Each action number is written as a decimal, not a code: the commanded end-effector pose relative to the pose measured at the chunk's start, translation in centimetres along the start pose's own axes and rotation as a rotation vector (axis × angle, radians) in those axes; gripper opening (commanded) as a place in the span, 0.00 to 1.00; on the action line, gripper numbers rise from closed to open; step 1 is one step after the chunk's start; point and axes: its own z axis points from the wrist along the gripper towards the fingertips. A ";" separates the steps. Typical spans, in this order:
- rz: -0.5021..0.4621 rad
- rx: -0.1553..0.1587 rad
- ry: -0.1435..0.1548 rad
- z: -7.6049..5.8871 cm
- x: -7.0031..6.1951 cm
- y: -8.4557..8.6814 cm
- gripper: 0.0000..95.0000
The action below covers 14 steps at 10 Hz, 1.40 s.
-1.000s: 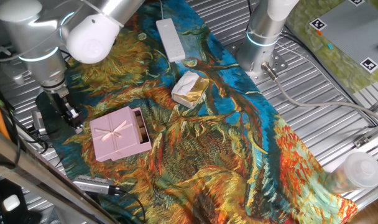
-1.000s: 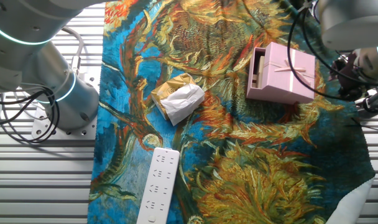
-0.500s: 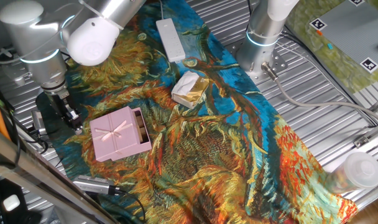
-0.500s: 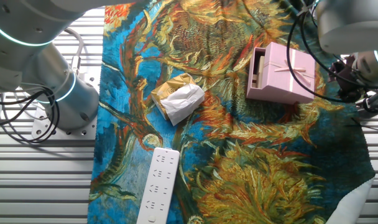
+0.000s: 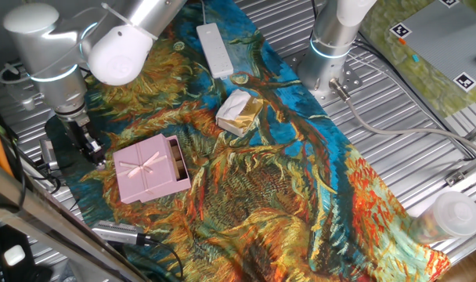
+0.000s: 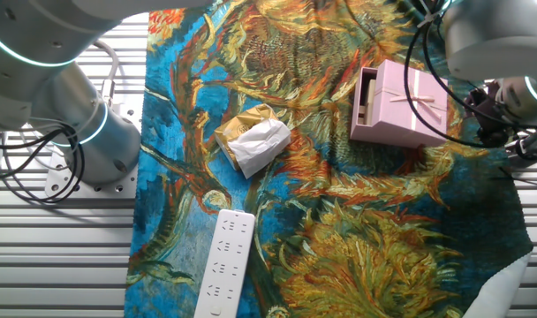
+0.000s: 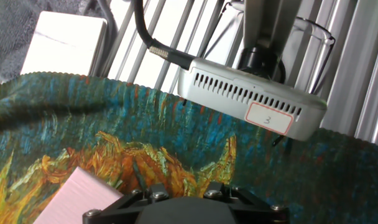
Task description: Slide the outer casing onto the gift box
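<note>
Tool beside outer casing, apart; finger state unclear.

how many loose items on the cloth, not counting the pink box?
2: the cream-and-gold wrapped lump mid-cloth, and the long white bar at the cloth's far end. Folds may hide others.
</note>
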 end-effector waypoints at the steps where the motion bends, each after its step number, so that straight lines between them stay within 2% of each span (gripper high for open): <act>1: -0.003 0.000 -0.001 0.2 -0.2 0.0 0.40; 8: -0.004 0.001 -0.004 1.5 -0.1 -0.2 0.40; 14: 0.010 -0.012 0.001 2.1 0.2 -0.1 0.40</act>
